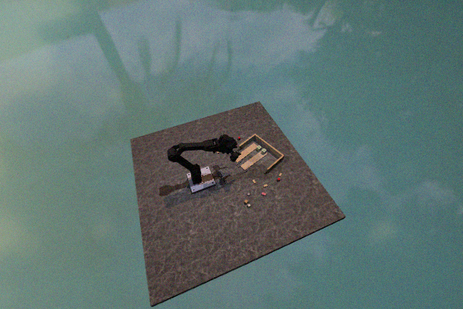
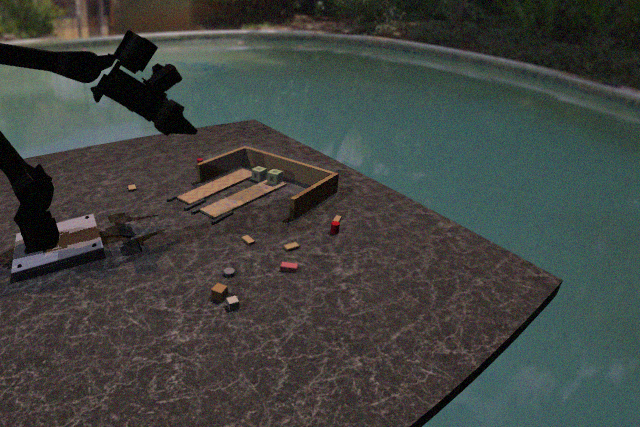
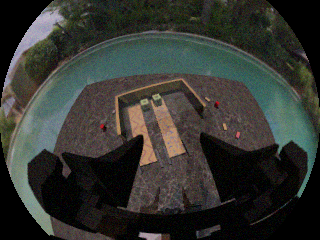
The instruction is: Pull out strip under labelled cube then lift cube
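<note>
My gripper (image 1: 234, 155) (image 2: 195, 130) (image 3: 172, 137) is open and empty, high above the near ends of the strips, tilted down and forward. Two wooden strips lie side by side: the left strip (image 1: 247, 153) (image 2: 214, 187) (image 3: 142, 132) has a zigzag pattern, the right strip (image 1: 253, 160) (image 2: 240, 199) (image 3: 169, 131) has small marks. Two pale green cubes stand at their far ends: the left cube (image 1: 258, 147) (image 2: 258, 173) (image 3: 145, 105) and the right cube (image 1: 263, 150) (image 2: 274, 176) (image 3: 157, 99). Both show dark marks, too small to read. How each rests on its strip is unclear.
A three-sided wooden wall (image 1: 274, 165) (image 2: 315, 189) surrounds the cubes, open toward the arm. Dark rails flank the strips. Outside it are a red cylinder (image 2: 334, 228) (image 3: 217, 104), a pink block (image 2: 288, 267) (image 3: 238, 135), a brown cube (image 2: 219, 292) and several small pieces.
</note>
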Tool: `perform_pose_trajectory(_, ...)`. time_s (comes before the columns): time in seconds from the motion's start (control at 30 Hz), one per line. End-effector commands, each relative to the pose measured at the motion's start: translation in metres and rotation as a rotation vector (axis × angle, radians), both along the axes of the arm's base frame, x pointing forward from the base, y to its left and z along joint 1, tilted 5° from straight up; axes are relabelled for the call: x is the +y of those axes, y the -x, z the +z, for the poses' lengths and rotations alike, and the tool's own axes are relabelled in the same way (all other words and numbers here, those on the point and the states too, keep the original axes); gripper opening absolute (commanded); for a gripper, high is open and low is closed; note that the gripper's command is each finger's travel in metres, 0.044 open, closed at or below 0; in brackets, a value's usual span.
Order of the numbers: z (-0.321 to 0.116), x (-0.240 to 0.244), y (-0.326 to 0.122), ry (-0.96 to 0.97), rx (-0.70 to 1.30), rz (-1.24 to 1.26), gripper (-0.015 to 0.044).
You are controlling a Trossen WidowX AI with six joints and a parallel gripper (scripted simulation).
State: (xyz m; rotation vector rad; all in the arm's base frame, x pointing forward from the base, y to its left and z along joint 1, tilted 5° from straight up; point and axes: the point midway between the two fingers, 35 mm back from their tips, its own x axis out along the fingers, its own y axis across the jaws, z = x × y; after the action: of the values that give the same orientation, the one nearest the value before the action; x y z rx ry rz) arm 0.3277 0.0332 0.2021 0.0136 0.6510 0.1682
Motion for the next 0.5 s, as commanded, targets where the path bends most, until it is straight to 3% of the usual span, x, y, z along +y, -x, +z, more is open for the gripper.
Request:
perform_pose_trajectory(0.0, -0.008, -0.001, -0.014, 0.037, 0.087, 0.022, 0.0242)
perform_pose_trajectory(0.3, -0.05, -0.004, -0.056, 0.172, 0.458, 0.143, 0.0006)
perform_pose_trajectory(0.47, -0.079, -0.004, -0.07, 0.228, 0.669, 0.238, 0.0)
